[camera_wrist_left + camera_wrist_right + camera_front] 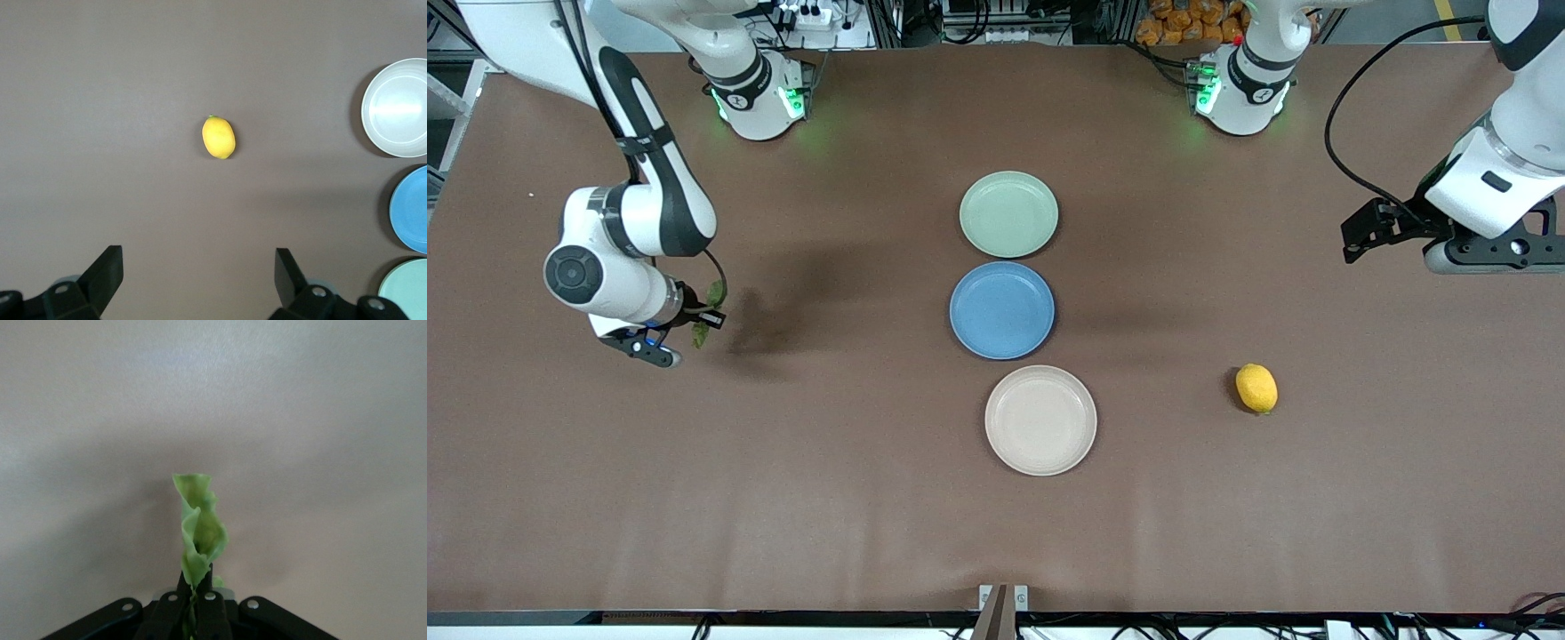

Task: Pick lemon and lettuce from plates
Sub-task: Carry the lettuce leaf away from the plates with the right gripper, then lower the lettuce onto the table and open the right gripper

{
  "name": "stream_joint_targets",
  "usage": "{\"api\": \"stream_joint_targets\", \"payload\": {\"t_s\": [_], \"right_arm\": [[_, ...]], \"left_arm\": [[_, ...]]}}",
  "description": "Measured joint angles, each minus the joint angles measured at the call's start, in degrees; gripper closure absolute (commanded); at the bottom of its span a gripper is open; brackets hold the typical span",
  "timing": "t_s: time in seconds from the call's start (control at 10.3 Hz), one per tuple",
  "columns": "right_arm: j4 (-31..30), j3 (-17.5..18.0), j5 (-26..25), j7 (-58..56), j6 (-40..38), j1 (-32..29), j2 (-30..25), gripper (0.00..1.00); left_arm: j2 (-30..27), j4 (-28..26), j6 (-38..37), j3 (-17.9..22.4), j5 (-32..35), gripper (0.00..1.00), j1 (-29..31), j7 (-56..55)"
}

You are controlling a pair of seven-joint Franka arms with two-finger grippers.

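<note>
I worry the lettuce (198, 528), pinched thinly in my right gripper (197, 603) over bare table, slips free early, while my left gripper (199, 272) hangs spread above the lemon (1256, 388) lying off the plates (1040, 420).

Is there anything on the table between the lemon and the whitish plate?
No. Between the lemon and the whitish plate only bare brown table shows in the front view.
</note>
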Motion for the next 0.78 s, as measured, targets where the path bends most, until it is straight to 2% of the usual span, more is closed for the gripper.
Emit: {"api": "stream_joint_targets", "payload": {"t_s": [0.29, 0.78], "right_arm": [[-4.13, -0.02, -0.07, -1.94, 7.58, -1.27, 0.15, 1.0], [-7.42, -0.03, -0.14, -3.92, 17.11, -3.5, 3.4, 1.0]], "left_arm": [[0.0, 0.0, 0.0, 0.02, 0.0, 0.0, 0.01, 0.0], [0.0, 0.0, 0.0, 0.04, 0.0, 0.0, 0.02, 0.0]]}}
